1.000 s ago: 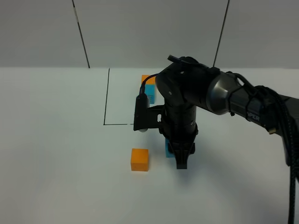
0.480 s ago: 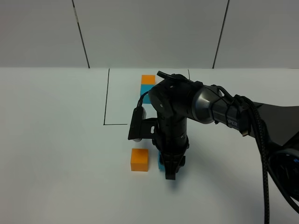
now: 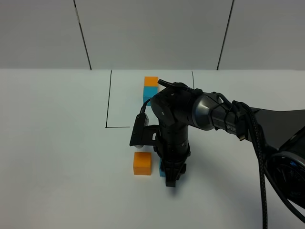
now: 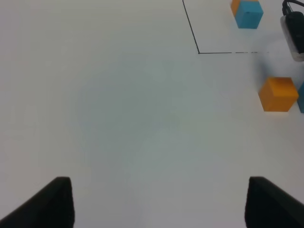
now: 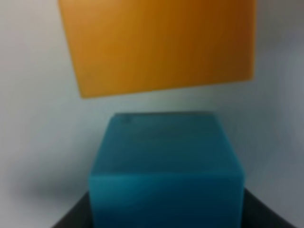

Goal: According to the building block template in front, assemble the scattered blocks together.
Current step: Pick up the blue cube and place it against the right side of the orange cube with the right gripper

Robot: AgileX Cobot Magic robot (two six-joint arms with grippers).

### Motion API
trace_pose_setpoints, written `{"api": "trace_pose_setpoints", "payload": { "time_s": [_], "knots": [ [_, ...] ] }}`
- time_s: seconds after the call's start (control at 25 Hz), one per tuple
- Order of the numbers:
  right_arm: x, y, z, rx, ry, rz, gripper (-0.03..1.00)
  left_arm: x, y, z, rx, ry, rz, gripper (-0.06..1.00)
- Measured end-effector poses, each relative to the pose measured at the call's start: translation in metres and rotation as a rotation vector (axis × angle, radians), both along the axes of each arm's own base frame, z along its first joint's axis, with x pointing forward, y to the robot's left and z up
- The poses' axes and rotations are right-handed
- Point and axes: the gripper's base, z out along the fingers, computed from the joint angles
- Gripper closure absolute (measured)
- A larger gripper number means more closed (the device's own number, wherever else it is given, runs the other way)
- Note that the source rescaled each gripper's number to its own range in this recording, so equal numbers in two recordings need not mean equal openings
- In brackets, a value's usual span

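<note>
Right arm (image 3: pixel 200 112): we see rounded, glossy black shells; a grey metal band at one joint; small white lettering (image 3: pixel 229 128) that we cannot read
Cables: we see a black bundle (image 3: pixel 255 143) along the forearm; a thin black lead (image 3: pixel 143 106) joins a black-faced box (image 3: pixel 138 134)
Left tool (image 4: pixel 161 206): we see two matte black fingers (image 4: pixel 57 204)

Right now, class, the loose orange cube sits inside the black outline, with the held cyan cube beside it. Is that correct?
Not quite. The loose orange cube sits outside the black outline, on the near side of its front line. The exterior high view shows this. The held cyan cube is indeed beside it.
</note>
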Motion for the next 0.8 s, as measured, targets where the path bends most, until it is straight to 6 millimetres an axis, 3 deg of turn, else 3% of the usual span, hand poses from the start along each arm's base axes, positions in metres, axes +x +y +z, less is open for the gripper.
{"api": "trace_pose_setpoints", "payload": {
  "time_s": [0.8],
  "knots": [
    [-0.0024,0.0096,-0.0008,0.026,-0.03,0.055,0.96,0.0,0.0,0.0,0.0,0.0,0.0,0.39]
  ]
}}
